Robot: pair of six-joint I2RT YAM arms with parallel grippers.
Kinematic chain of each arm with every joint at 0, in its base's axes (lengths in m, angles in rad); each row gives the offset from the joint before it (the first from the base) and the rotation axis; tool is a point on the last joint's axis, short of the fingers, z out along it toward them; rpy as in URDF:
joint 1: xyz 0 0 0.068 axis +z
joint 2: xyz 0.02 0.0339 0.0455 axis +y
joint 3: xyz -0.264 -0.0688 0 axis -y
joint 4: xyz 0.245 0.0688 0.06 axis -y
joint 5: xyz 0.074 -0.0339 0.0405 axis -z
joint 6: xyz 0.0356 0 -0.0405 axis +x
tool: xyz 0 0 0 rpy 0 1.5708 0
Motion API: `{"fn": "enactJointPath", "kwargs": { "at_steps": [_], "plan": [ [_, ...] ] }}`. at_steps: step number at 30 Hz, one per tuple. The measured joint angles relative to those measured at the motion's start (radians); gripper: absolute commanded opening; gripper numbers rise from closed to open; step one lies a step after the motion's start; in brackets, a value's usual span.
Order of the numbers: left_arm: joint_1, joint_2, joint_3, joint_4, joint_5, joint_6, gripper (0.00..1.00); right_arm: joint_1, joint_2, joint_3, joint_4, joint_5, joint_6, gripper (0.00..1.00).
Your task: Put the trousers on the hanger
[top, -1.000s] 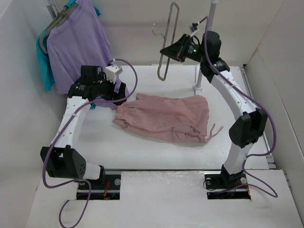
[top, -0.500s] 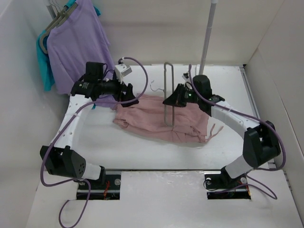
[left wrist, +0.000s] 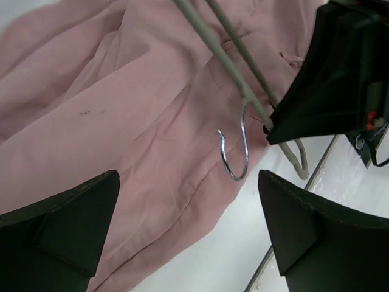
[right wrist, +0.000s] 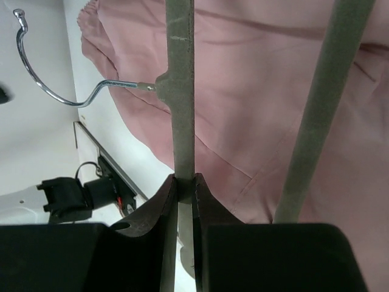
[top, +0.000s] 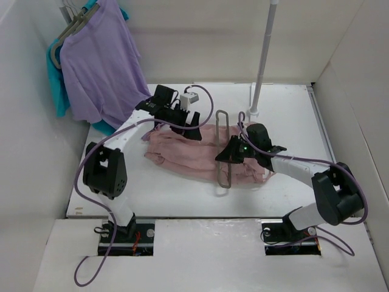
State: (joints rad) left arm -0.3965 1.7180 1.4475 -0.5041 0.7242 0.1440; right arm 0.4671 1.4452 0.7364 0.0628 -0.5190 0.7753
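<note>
Our left gripper (left wrist: 188,177) has swung in over the pink trousers (left wrist: 121,121) on the table (top: 152,188), jaws spread, holding nothing. The hanger (right wrist: 180,91) dropped from up high and now sits low across them, right gripper (right wrist: 182,182) pinching its bar. Threading looks next.

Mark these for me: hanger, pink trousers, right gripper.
hanger (right wrist: 180,79), right wrist view, on the gripped grey bar.
pink trousers (top: 182,153), top view, on the fabric left of the hanger.
right gripper (right wrist: 185,181), right wrist view, between the fingertips clamping the bar.
</note>
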Motion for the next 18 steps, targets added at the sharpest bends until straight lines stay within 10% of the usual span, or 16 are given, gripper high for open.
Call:
{"fn": "enactJointPath", "kwargs": {
  "at_steps": [6, 10, 12, 18],
  "plan": [
    [-0.059, 0.092, 0.000, 0.003, -0.002, -0.037, 0.73, 0.013, 0.000, -0.033, 0.048, 0.002, 0.010, 0.00],
    [-0.106, 0.093, 0.000, 0.011, 0.018, -0.046, 0.38, 0.013, 0.000, -0.033, 0.077, 0.003, 0.014, 0.00],
    [-0.118, 0.093, 0.000, 0.013, 0.024, -0.058, 0.00, 0.013, 0.000, -0.033, 0.081, 0.003, 0.014, 0.00],
    [-0.117, 0.093, 0.000, 0.016, 0.031, -0.068, 0.00, 0.003, 0.000, -0.033, 0.082, -0.003, 0.014, 0.15]
  ]
}}
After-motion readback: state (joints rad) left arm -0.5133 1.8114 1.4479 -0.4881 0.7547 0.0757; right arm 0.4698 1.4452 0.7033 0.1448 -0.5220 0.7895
